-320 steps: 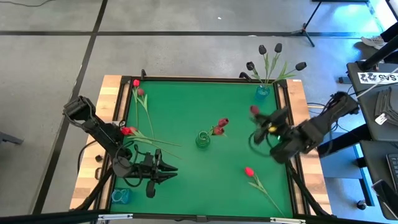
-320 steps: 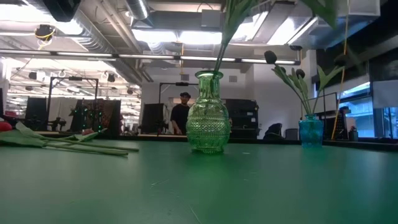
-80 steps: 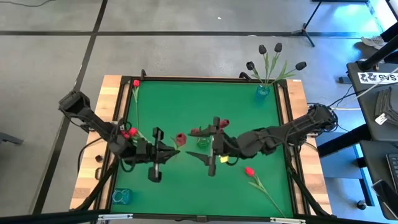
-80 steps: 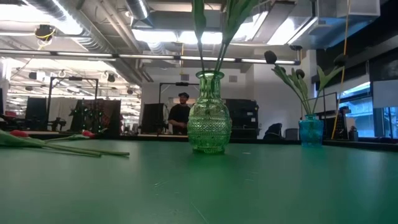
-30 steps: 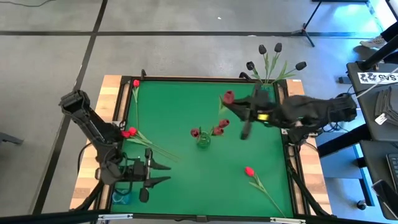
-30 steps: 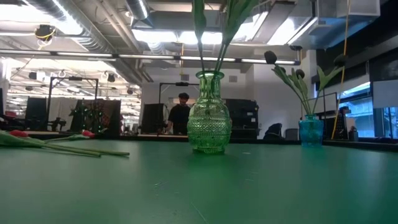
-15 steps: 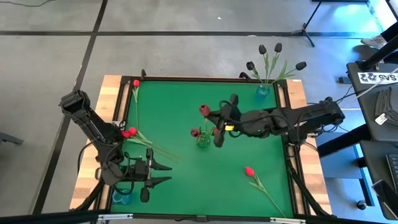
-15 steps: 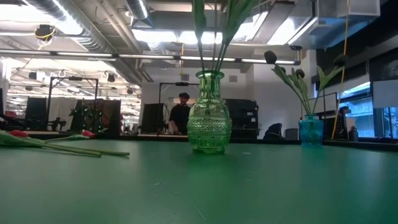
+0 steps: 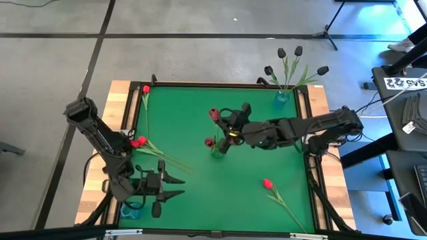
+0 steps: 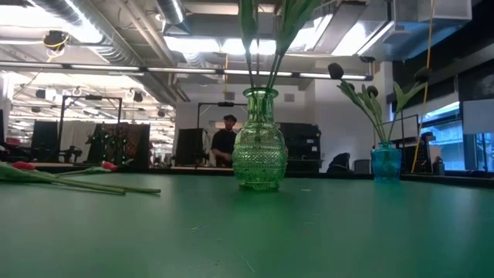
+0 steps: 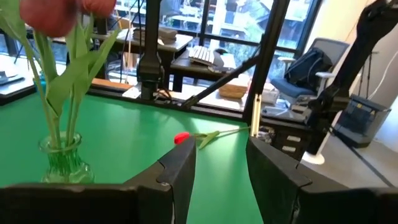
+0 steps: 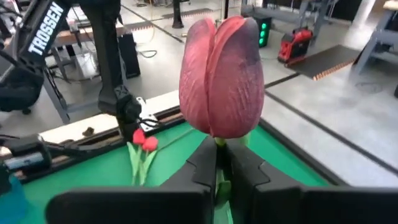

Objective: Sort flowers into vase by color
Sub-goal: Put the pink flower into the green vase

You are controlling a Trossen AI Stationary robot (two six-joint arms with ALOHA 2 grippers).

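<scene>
My right gripper [image 9: 225, 128] hangs over the table's middle, just beyond the green glass vase [image 9: 217, 151], shut on a dull pink-red tulip [image 12: 221, 74] whose head [image 9: 213, 113] stands past the fingertips. The vase holds other pink-red tulips [image 9: 209, 142] by their stems [image 10: 262, 54]. My left gripper [image 9: 175, 186] waits open near the table's front left, with nothing between its fingers [image 11: 217, 165]. Bright red tulips lie flat on the mat at the left [image 9: 137, 141], far left [image 9: 145, 89] and near right [image 9: 267, 183]. My right gripper pinches the tulip's stem [image 12: 217, 144] just below the head, between its two fingertips [image 12: 205, 163]. The fingers reach nearly level from the table's right and lie across the stem. The head stands upright above them, lifted clear; the gripper hides the lower stem.
A blue vase [image 9: 281, 99] with black tulips stands at the far right corner, also seen in the low view [image 10: 386, 164]. Another blue vase [image 9: 129, 210] stands at the near left corner, beside my left arm. A person [image 10: 225, 143] stands in the room beyond the table.
My right gripper has carried the pink-red tulip from the far right side toward the table's left and up, coming close over the green vase and tipping slightly downward. The tulip stays upright in its hold.
</scene>
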